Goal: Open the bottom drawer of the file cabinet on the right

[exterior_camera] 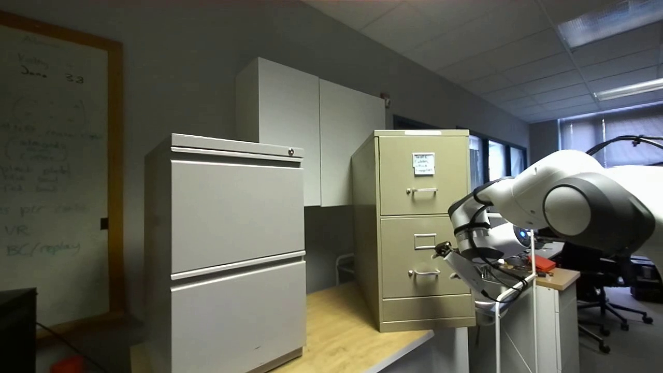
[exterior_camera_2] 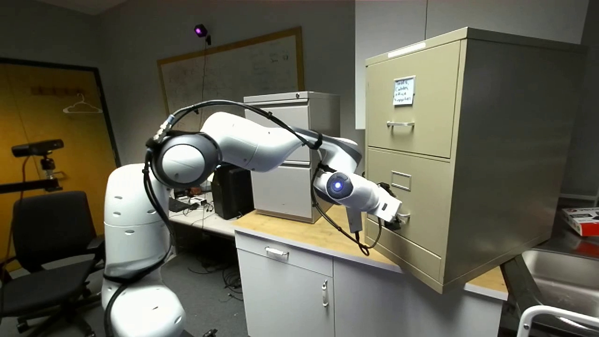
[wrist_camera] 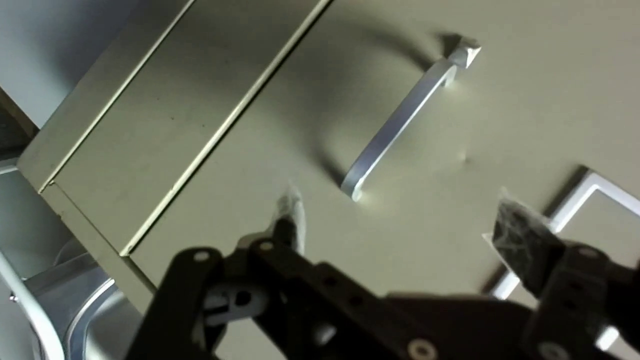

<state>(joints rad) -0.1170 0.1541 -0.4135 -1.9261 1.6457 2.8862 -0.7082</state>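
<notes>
**Gripper point(wrist_camera: 399, 205) near the bottom drawer point(exterior_camera: 406, 259), jaws spread wide**

Matte black linkage; fingertips point(wrist_camera: 522, 237) grey, creased-looking. Jaws stand well apart; the pull point(wrist_camera: 400, 126) is just ahead of the gap. Pull's a flat metal bar bent back at both ends, small blocky tab beside one end. Rectangular metal label frame point(exterior_camera: 425, 235) above it, tan sheet showing through.

File cabinet point(exterior_camera_2: 510, 150): tall tan-beige metal box, smooth sides, front corner hanging past the edge of the wood-grain counter point(exterior_camera: 336, 321). Bottom drawer is the lower of its two. Both drawer fronts flush from here, insides hidden. White card point(exterior_camera_2: 404, 91) on the top drawer point(exterior_camera_2: 421, 135), handwritten, looks like "Tools, Cables, office supplies".

Wider pale grey cabinet point(exterior_camera: 230, 233) on the same counter: two flat fronts, raised ledges, round lock, closed. Red-and-white carton point(exterior_camera_2: 582, 221) by the metal sink point(exterior_camera_2: 564, 276), contents hidden.
</notes>
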